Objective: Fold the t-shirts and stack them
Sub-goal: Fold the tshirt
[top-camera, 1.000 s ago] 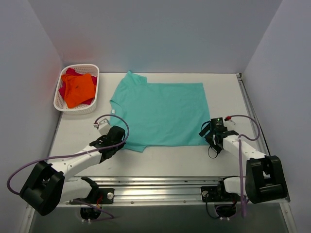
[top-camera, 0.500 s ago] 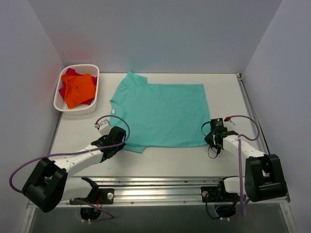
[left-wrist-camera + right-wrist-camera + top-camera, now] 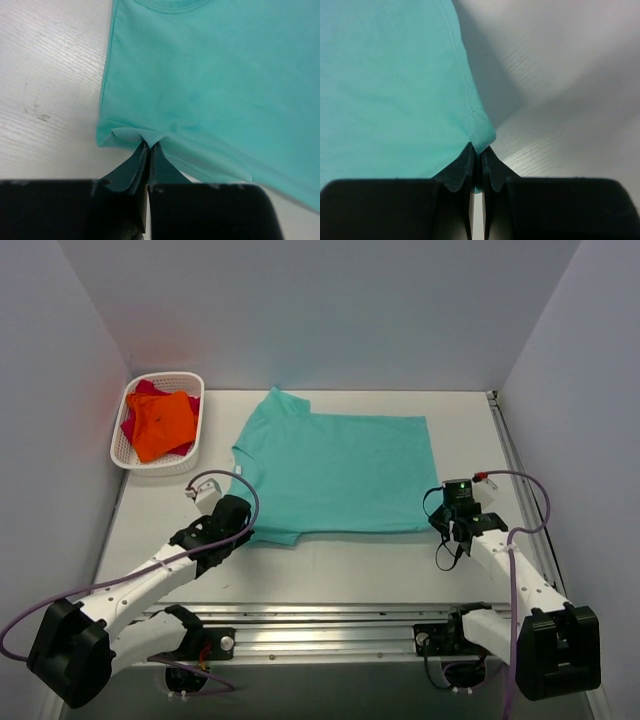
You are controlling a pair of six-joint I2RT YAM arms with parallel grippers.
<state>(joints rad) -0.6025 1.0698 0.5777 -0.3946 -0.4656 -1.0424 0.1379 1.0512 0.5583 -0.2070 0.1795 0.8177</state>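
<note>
Nearest, the left gripper [image 3: 149,151] has its 2 jaws pressed almost together on a small pucker of the teal-green t-shirt [image 3: 335,475]. It pinches the cloth at the shirt's near-left corner, by the near sleeve. To its right, the right gripper [image 3: 479,154] has its jaws nipped onto the shirt's near-right corner, with only a thin slit between them and the stitched hem edge caught there. Between the 2 grips the shirt is lifted off the white desk [image 3: 350,565] along its near edge, with its collar to the left and its bottom hem to the right. Farther back at the left, a white lattice basket [image 3: 122,447] holds the orange t-shirt [image 3: 163,425], crumpled on top of the magenta-red t-shirt [image 3: 130,427].
</note>
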